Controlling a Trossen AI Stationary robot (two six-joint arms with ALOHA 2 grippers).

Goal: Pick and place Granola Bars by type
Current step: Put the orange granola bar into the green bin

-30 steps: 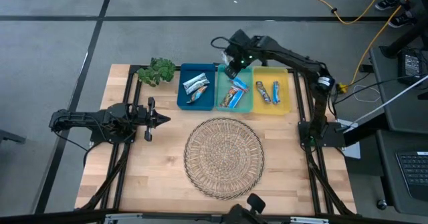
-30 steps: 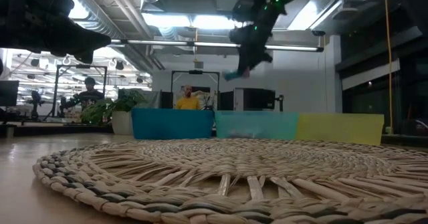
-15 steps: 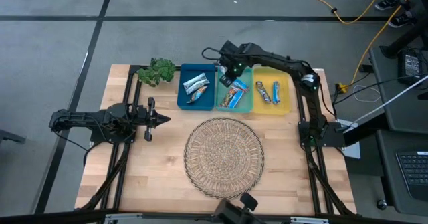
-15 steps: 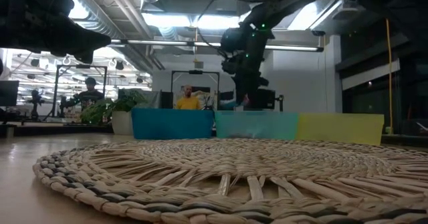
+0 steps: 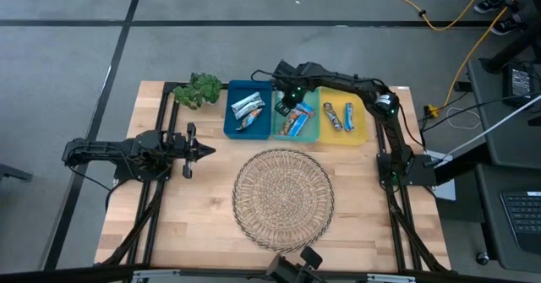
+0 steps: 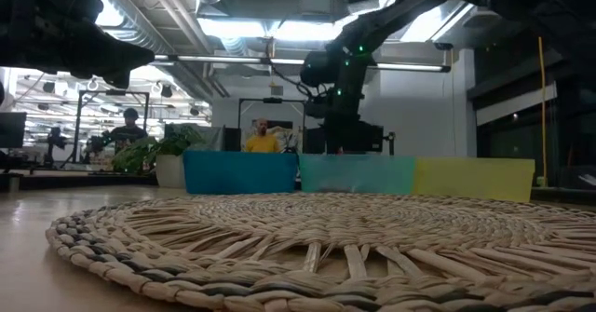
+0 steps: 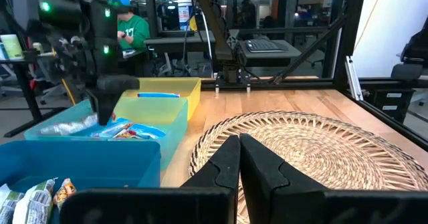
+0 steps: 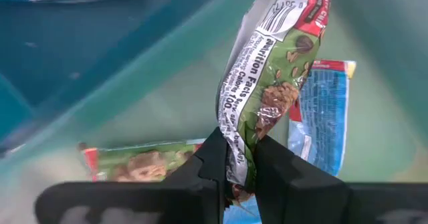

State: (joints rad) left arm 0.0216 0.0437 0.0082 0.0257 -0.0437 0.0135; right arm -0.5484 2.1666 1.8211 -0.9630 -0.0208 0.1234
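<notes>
My right gripper (image 8: 237,162) is shut on a granola bar (image 8: 267,83) in a green, white and red wrapper. It hangs over the far left part of the teal bin (image 5: 311,135), low inside it (image 6: 340,142). More bars lie on the teal bin's floor: a blue one (image 8: 325,117) and a green one (image 8: 144,162). Other bars rest in the blue bin (image 5: 248,109) and the yellow bin (image 5: 338,115). My left gripper (image 5: 205,150) waits shut near the table's left side, touching nothing. My right gripper pinches the bar by one end of its wrapper (image 8: 239,150) between its two fingers, coming from above and pointing down into the teal bin. The bar sticks out to one side of the fingers. Whether its far end (image 8: 301,3) touches the bin floor, I cannot tell.
Three bins stand in a row at the table's far side: blue (image 5: 232,129), teal, yellow (image 5: 359,138). A round woven mat (image 5: 283,198) lies in the middle of the table. A green plant (image 5: 199,89) sits left of the blue bin. People show in the room beyond.
My right gripper, still shut on the bar, has come down from above the bins into the teal bin. In the low view the bar has dropped behind the bin wall.
</notes>
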